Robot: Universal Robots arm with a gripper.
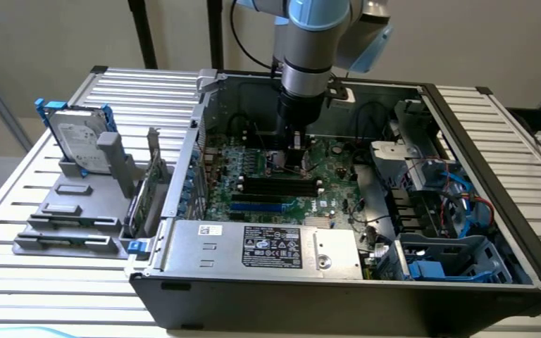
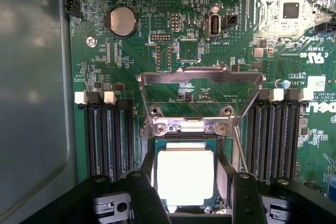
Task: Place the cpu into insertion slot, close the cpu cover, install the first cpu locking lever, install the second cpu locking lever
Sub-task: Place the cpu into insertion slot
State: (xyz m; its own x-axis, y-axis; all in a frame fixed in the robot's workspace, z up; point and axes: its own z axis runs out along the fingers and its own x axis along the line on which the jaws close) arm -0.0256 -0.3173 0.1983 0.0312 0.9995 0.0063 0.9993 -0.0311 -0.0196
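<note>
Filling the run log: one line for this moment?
silvery square chip: lying in dark grey-rimmed square socket | silvery metal frame cover: standing open | jaws: open, straddling chip

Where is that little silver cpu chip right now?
In the wrist view the cpu sits in the insertion slot, between the gripper's open fingers, with the open cpu cover beside it, flanked by memory slots.

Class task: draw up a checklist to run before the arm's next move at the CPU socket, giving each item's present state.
1. cpu lies in the insertion slot: ok.
2. cpu seated flat and fully down: cannot tell.
3. cpu cover closed: not ok, it stands flipped open.
4. tool open: ok, a finger on either side of the cpu.
5. tool free of the cpu: cannot tell.
</note>
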